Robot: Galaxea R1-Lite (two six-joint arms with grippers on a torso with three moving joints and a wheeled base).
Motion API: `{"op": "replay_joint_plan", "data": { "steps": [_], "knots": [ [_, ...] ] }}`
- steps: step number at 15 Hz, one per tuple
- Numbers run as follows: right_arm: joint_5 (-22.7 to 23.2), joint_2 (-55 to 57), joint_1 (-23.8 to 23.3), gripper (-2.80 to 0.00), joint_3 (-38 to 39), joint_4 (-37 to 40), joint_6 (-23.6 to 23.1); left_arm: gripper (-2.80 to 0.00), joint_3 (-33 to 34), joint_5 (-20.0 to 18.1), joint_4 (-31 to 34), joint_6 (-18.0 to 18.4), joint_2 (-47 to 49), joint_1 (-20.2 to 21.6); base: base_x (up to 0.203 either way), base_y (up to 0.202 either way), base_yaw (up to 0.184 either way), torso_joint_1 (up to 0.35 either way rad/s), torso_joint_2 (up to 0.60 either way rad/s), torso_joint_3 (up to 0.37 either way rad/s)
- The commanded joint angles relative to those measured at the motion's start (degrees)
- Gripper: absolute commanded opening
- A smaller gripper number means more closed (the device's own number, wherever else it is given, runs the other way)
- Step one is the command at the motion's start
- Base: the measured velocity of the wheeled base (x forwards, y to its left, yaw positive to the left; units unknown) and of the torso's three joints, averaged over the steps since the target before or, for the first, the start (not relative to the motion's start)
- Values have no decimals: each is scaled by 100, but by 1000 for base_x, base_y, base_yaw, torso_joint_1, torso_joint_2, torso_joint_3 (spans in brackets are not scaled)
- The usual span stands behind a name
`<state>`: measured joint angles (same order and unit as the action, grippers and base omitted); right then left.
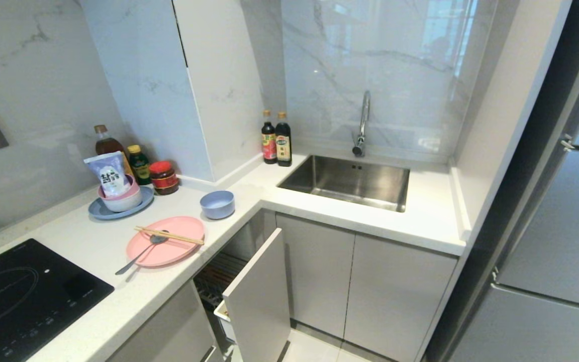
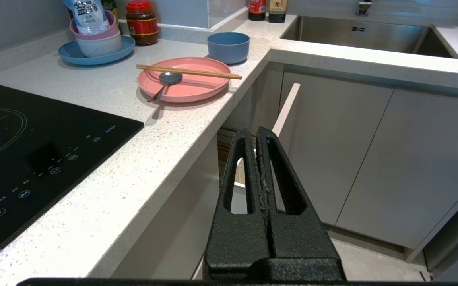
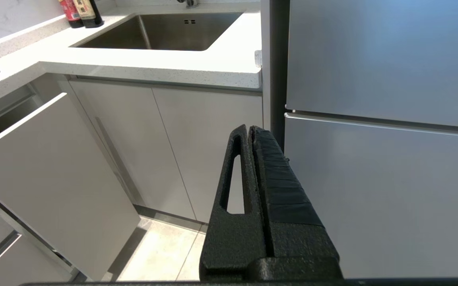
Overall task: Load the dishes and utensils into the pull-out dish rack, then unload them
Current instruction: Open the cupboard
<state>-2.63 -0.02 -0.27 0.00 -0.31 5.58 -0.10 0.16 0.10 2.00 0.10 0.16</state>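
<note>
Rack (image 1: 221, 281) is standing pulled out under the counter (image 1: 93, 301), so we are keeping both closed, empty grippers, left (image 2: 256, 133) and right (image 3: 249, 131), low while planning to lift the chopsticks (image 1: 169, 235) off the plate (image 1: 166, 247) first.

Pink plate (image 1: 166, 247), light-blue bowl (image 1: 217, 204) beside it, pale wooden chopsticks (image 1: 169, 235), grey spoon (image 1: 141, 251), white speckled counter (image 1: 93, 241), black hob (image 1: 18, 296), grey-veined marble wall (image 1: 370, 65).

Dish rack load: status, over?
Left gripper and right gripper shut, empty. Rack pulled out. Chopsticks, spoon on plate; bowl beside. Nothing blocking.
</note>
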Motion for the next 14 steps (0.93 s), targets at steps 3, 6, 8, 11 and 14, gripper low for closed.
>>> {"op": "replay_joint_plan", "data": {
  "steps": [3,6,8,11,14],
  "knots": [
    [0,-24,0,-280,0,-4,4,-280,1,2,-1,2,-1,2,0,0,0,0,0,0],
    [0,-24,0,-280,0,-4,4,-280,1,2,-1,2,-1,2,0,0,0,0,0,0],
    [0,-17,0,-280,0,-4,4,-280,1,2,-1,3,7,2,0,0,0,0,0,0],
    [0,-20,0,-280,0,-4,4,-280,1,2,-1,2,-1,2,0,0,0,0,0,0],
    [0,-21,0,-280,0,-4,4,-280,1,2,-1,2,0,2,0,0,0,-94,209,95]
  ]
}}
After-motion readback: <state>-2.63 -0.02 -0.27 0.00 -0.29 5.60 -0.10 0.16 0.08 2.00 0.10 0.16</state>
